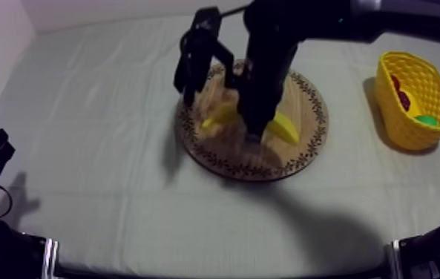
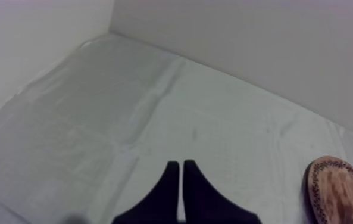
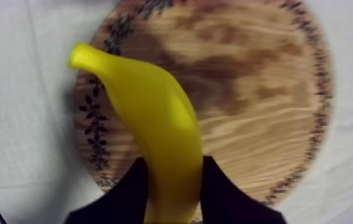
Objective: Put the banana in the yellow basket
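the banana (image 3: 155, 119) is held above the round wooden board (image 3: 262, 107) in the middle of the surface. in the top view its long axis runs roughly side to side across the board, with one yellow end showing at each side of the black arm above it. the right end effector (image 3: 174, 162) is straight down on it. in the right wrist view one black finger presses each flank of the fruit, so it is clamped on the banana across its width, with the stem end pointing away towards the patterned rim. the fruit has left the wood.

the yellow basket (image 1: 408, 126) stands on the cloth at the right side, well apart from the board, with a small red fruit (image 1: 399, 93) and something green inside. it lies on the right arm's own side, so the carry probably runs sideways from the board towards it, after a lift high enough to clear the basket's wall.

the left end effector (image 2: 181, 165) rests low at the left over bare cloth, fingers together on nothing, far from the banana.
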`<state>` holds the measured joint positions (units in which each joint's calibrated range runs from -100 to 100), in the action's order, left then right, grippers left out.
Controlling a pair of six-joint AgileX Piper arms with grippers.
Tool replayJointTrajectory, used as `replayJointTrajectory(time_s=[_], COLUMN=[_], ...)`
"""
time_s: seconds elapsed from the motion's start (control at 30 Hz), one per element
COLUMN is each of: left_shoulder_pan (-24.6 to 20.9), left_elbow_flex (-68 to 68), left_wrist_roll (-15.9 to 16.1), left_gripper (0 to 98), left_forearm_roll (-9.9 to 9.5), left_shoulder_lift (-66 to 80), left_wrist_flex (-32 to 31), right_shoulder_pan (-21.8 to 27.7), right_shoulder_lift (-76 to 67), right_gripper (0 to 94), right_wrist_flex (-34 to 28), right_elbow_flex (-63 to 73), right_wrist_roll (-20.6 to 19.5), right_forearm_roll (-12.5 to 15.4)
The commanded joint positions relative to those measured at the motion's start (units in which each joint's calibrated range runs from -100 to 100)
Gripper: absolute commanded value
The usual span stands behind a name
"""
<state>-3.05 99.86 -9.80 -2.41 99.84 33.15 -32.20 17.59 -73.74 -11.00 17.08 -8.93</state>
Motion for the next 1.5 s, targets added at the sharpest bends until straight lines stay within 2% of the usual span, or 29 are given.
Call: replayJointTrajectory(time_s=[0.0,0.37,0.7,1.17,1.47], left_shoulder_pan=[-0.02,-0.02,-0.02,-0.02,-0.02], left_elbow_flex=[0.03,0.03,0.03,0.03,0.03], left_wrist_roll=[0.01,0.01,0.01,0.01,0.01], left_gripper=[0.1,0.1,0.1,0.1,0.1], left_forearm_roll=[-0.01,-0.01,-0.01,-0.01,-0.01], left_shoulder_lift=[-0.02,-0.02,-0.02,-0.02,-0.02], left_wrist_flex=[-0.01,-0.01,-0.01,-0.01,-0.01], right_shoulder_pan=[0.31,1.81,4.25,19.01,29.0], right_shoulder_lift=[-2.45,-9.54,-12.35,-14.31,-18.49], right_gripper=[14.8,15.4,15.5,14.2,16.8], right_wrist_flex=[-1.45,-11.02,-12.45,-11.6,-12.1], right_elbow_flex=[2.47,14.74,12.51,10.49,5.21], right_wrist_roll=[0.64,3.37,1.72,-1.86,-2.04], right_forearm_roll=[0.21,1.19,1.03,0.08,-0.13])
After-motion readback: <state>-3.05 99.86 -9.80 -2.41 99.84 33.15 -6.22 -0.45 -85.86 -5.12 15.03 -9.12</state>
